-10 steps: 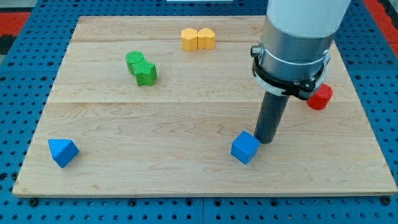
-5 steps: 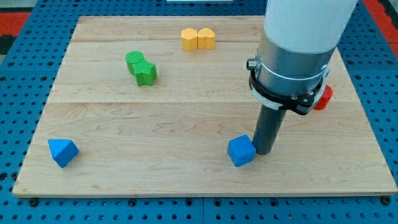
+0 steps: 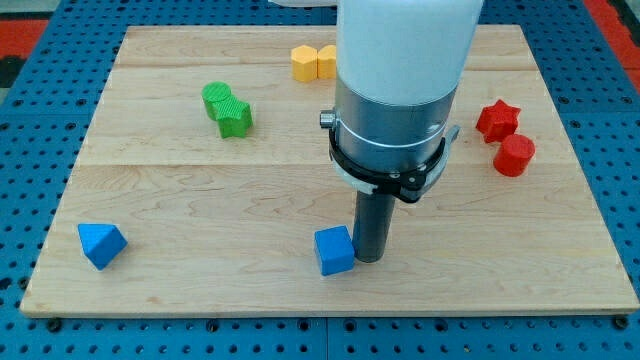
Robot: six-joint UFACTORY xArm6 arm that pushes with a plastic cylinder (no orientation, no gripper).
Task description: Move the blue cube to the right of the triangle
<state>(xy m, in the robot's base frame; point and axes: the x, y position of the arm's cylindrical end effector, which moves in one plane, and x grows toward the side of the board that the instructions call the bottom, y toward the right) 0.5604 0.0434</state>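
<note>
Where the single camera view looks down on the pale wooden board, the contents are as follows. Item one: my tip, the lower end of a straight dark rod under a broad grey and white arm housing, stands on the board near its bottom edge, a little to the view's right of centre. The rod carries no jaws, so nothing opens or closes; my tip rests against the right side of the small blue cube, touching it. Item two: the blue cube lies near the board's bottom edge, turned slightly askew. Item three: blue triangular block, near the view's bottom left corner of the board, well apart from the cube. Item four: green wavy-sided block, upper left. Item five: yellow block at the view's top, partly hidden behind the arm housing. Item six: red star-shaped block, at the right, just beside and above item seven, red rounded block.
</note>
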